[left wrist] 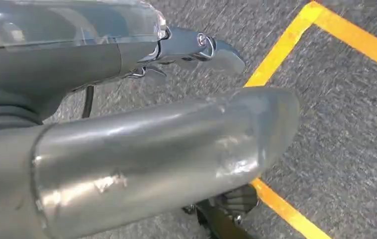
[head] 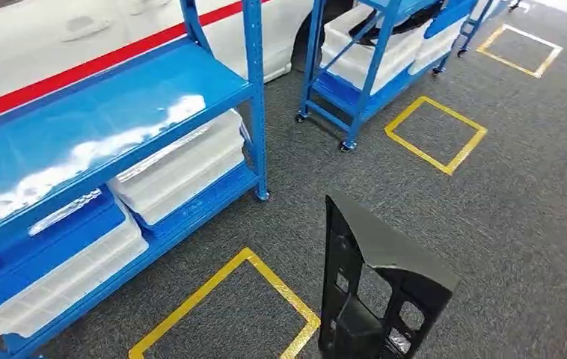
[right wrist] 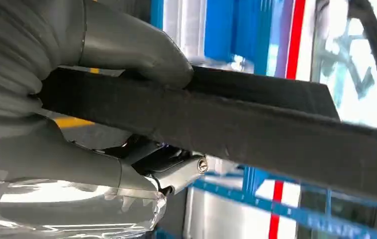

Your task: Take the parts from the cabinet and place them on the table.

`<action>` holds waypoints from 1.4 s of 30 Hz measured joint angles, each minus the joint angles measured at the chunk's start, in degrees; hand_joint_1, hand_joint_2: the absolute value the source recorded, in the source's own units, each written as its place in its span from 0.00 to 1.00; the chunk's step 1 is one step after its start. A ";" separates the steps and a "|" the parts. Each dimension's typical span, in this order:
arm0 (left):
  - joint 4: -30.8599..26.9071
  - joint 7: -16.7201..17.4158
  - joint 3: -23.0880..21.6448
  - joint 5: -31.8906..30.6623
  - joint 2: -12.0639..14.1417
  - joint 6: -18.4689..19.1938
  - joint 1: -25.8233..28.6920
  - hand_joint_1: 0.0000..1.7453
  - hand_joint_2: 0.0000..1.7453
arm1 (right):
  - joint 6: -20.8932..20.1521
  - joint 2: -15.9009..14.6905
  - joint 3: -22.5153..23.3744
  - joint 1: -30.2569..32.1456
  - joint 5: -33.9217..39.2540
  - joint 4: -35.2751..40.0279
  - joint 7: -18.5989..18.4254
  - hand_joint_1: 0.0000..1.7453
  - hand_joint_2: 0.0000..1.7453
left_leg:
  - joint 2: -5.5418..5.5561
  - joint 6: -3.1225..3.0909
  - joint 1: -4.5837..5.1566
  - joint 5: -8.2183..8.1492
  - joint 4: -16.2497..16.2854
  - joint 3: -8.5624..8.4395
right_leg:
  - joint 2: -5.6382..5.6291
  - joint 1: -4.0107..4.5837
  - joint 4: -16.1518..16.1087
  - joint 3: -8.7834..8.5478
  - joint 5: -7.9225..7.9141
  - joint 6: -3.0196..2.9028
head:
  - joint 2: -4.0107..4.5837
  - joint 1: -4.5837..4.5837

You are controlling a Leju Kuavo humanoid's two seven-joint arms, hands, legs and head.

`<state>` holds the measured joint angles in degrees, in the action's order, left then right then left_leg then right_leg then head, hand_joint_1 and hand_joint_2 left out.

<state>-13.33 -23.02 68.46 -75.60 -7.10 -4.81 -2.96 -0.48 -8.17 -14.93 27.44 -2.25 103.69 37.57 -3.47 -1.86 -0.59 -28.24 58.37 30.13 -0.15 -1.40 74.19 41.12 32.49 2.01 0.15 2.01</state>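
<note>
A black plastic part (head: 385, 277) with cut-out openings stands upright low in the head view, right of centre, over the grey carpet. In the right wrist view my right hand (right wrist: 27, 139) grips this part (right wrist: 256, 124) by its edge, the thumb (right wrist: 137, 50) pressed on one face and the darker fingers (right wrist: 176, 169) on the other. The blue cabinet (head: 116, 112) stands to the left, its top shelf bare. My left hand (left wrist: 141, 144) hangs over the carpet with its fingers (left wrist: 196, 47) stretched out and nothing in it.
White lidded bins (head: 183, 164) and a blue-lidded bin (head: 48, 254) fill the cabinet's lower shelves. A second blue wheeled rack (head: 355, 75) with white bins stands further back. Yellow tape squares (head: 434, 134) mark the carpet. A white car with a red stripe (head: 78, 71) is behind the cabinet.
</note>
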 joint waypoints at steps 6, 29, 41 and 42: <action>0.00 -0.20 0.02 0.00 -0.02 0.09 -0.47 0.00 0.00 | -0.28 0.00 1.11 0.51 -0.22 1.31 -0.17 1.00 1.00 | -3.52 1.47 0.28 -0.80 -0.08 -1.15 | 3.25 1.22 -15.45 -8.13 -5.71 -1.99 | 0.00 0.00; 0.00 1.86 0.50 -0.15 -0.04 -1.27 0.65 0.00 0.00 | -11.62 0.44 10.31 1.21 -0.07 5.18 2.29 1.00 1.00 | 0.87 -0.22 0.29 -0.39 0.60 0.24 | -0.10 0.34 2.07 1.78 1.40 -0.82 | 0.00 0.00; 0.02 1.88 1.27 -0.24 -0.24 -1.42 -0.14 0.00 0.00 | -12.98 0.55 12.09 1.36 -1.38 4.63 2.29 1.00 1.00 | 0.96 2.55 0.55 -4.58 4.32 -0.19 | 0.52 0.96 -16.29 -8.37 -6.16 -3.60 | 0.00 0.00; 0.02 1.90 1.31 -0.37 -0.24 -1.38 -0.02 0.00 0.00 | -12.98 0.52 12.09 1.09 -1.49 4.55 2.29 1.00 1.00 | 2.32 2.70 0.45 -6.93 8.71 1.93 | -0.27 0.92 -16.24 -8.28 -6.16 -3.82 | 0.00 0.00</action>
<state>-13.31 -21.11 69.77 -75.98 -7.34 -6.19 -2.98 -13.46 -7.65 -2.84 28.53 -3.74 108.24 39.87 -1.15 0.84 -0.13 -35.17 67.08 32.06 -0.42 -0.48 57.94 32.84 26.32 -1.81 0.15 2.01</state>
